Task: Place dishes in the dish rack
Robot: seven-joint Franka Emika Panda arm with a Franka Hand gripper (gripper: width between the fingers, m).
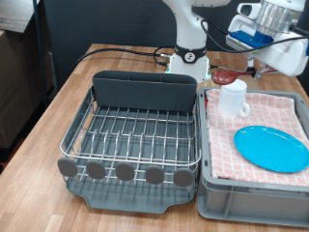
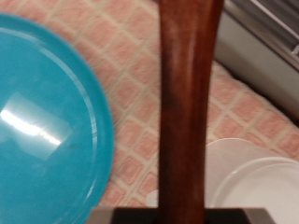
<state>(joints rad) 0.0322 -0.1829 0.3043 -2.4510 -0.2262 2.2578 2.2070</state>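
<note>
My gripper is at the exterior view's upper right, above the far edge of the grey bin, shut on the reddish-brown wooden spoon. The spoon's bowl points toward the dish rack. In the wrist view the spoon's handle fills the middle. The round light-blue plate lies on the red-checked cloth. The white handled mug stands on the cloth near the rack. The dish rack, silver wire on a dark grey tray with a tall dark back compartment, holds nothing.
The grey bin with the cloth stands directly against the rack at the exterior view's right. The robot's white base and black cables are behind the rack. The wooden table extends to the left.
</note>
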